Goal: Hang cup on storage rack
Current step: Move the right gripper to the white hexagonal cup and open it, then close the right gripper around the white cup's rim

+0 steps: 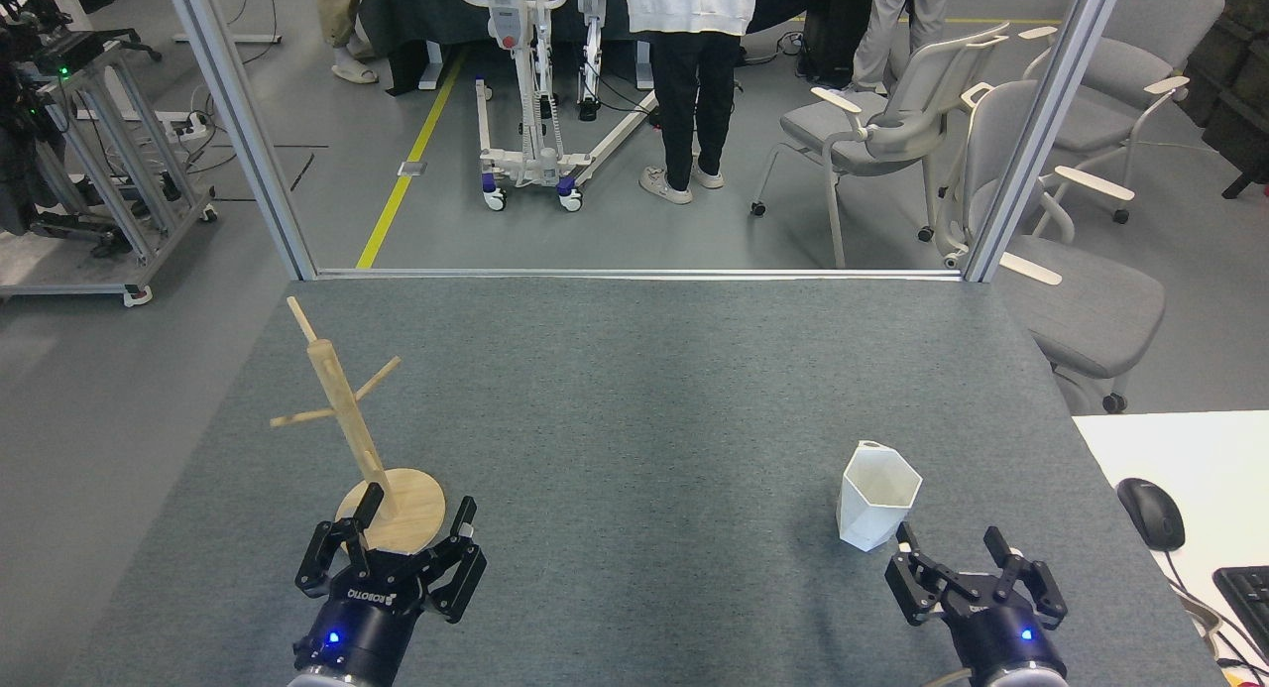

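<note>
Both claws sit low at the near edge of the table (634,370), and each has its black fingers spread wide with nothing between them. Leftmost, the left claw (411,528) hangs just in front of the storage rack (342,409), its fingertips overlapping the round disc base in this view; whether they touch it cannot be told. That rack is pale, smooth wood: a slim post leaning slightly in the picture, with thin angled pegs pointing up and outward. It looks light and top-heavy, so a sideways push on a peg would probably tip it.

Further right, the cup (877,496) stands upright on the grey felt-like cloth, well apart from the rack. It is white and matte, faceted, with a hexagonal rim and walls tapering to a narrower base. It appears stiff, thin-walled and light, perhaps brittle. Two opposite flat facets near the rim seem the surest hold, since the taper could let it slip lower down. A small tab shows at the far rim.

Just beside and in front of the cup the right claw (950,548) is moving in toward it.
</note>
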